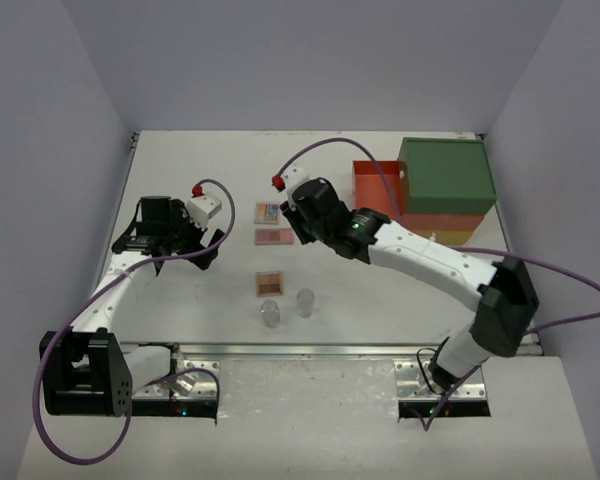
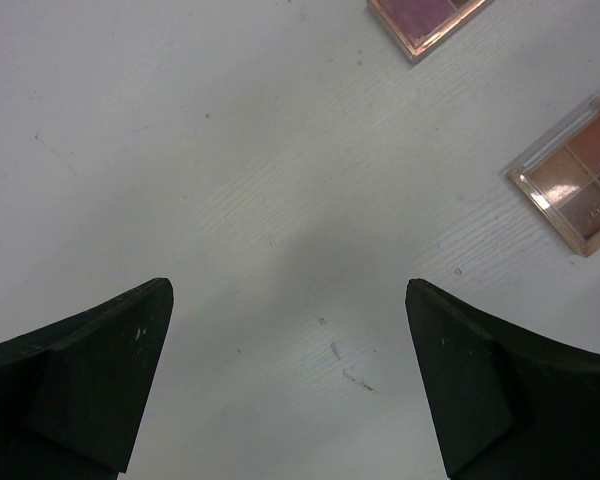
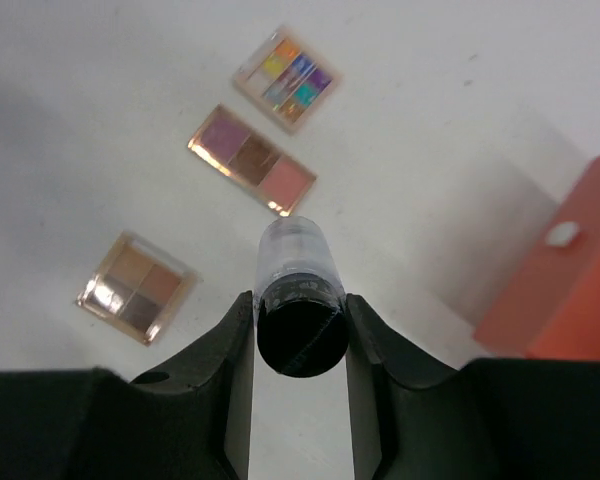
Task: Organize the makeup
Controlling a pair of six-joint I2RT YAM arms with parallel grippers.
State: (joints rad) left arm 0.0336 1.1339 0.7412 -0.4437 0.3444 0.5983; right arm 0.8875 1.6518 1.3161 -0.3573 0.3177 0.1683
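Note:
My right gripper (image 1: pixel 302 214) (image 3: pixel 298 330) is shut on a black-capped clear bottle (image 3: pixel 298 290) and holds it above the table. Below it lie three palettes: a multicoloured one (image 1: pixel 269 212) (image 3: pixel 287 78), a pink one (image 1: pixel 273 236) (image 3: pixel 252 160) and a brown one (image 1: pixel 269 283) (image 3: pixel 137 286). Two clear round jars (image 1: pixel 270 315) (image 1: pixel 305 300) stand near the front. My left gripper (image 1: pixel 187 236) (image 2: pixel 290 370) is open and empty over bare table, left of the palettes; the pink (image 2: pixel 425 20) and brown (image 2: pixel 580 185) palettes show at its view's right edge. No brown cylindrical bottles are in view.
A green-topped box (image 1: pixel 445 175) with orange and yellow drawers stands at the back right. Its orange drawer (image 1: pixel 377 188) (image 3: pixel 570 290) is pulled open toward the left, just right of my right gripper.

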